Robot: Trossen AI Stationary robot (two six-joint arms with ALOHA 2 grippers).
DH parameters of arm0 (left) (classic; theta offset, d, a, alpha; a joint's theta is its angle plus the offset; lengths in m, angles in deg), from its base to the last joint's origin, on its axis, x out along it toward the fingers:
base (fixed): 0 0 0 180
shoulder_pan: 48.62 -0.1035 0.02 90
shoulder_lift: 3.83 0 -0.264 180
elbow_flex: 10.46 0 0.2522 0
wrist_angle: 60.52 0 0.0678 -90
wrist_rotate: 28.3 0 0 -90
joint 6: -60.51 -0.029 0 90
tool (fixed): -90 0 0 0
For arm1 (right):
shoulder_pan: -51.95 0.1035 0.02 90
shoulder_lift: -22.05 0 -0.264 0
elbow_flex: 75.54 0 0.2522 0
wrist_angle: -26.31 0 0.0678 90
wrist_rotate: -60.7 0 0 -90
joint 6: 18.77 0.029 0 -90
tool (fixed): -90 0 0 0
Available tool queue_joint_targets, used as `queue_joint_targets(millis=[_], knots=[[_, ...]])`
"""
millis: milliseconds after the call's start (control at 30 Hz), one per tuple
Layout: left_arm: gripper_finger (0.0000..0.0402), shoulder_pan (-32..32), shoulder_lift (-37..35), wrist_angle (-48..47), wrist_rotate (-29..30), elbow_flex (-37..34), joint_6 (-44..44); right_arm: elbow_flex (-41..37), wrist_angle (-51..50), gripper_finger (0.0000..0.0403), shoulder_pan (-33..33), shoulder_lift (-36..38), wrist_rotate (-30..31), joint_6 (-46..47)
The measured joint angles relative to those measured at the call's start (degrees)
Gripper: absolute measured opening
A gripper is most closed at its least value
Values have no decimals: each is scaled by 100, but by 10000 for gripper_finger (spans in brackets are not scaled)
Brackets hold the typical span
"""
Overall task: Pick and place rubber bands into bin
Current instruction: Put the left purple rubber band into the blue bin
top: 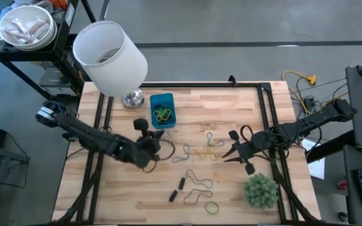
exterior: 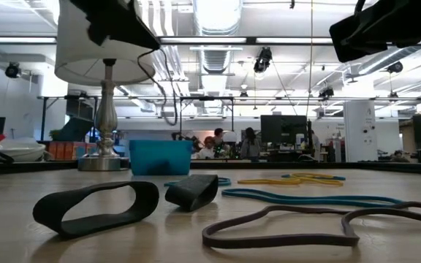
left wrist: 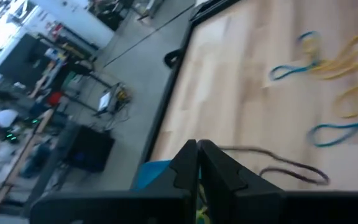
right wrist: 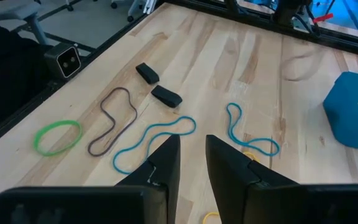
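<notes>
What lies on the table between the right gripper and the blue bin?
In the high view, loose rubber bands, yellow and blue-grey, lie on the wood between the right gripper and the bin; nothing else does.

Left claw [top: 156,149] closed; right claw [top: 228,149] slightly parted, both mid-table

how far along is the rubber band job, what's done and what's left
Done: the blue bin already holds a few yellow-green bands. In hand: a thin dark band in the left gripper. The left gripper is shut near the bin, and the right gripper hangs with its jaws a little apart over the loose bands. Left: most of the job, including the green band, the brown loop, two black bands and blue bands.
</notes>
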Motion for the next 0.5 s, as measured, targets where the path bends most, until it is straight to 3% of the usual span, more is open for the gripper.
queue_joint_targets(millis=[167,400,500], knots=[[0,-632,-118,59,-97,0,-417,0,20,73,0,0,0,-4],[0,-1690,-119,277,-668,-2,-889,0,22,65,0,0,2,-24],[0,-2161,-100,411,-1172,-9,-961,-9,30,63,0,-2,0,-26]])
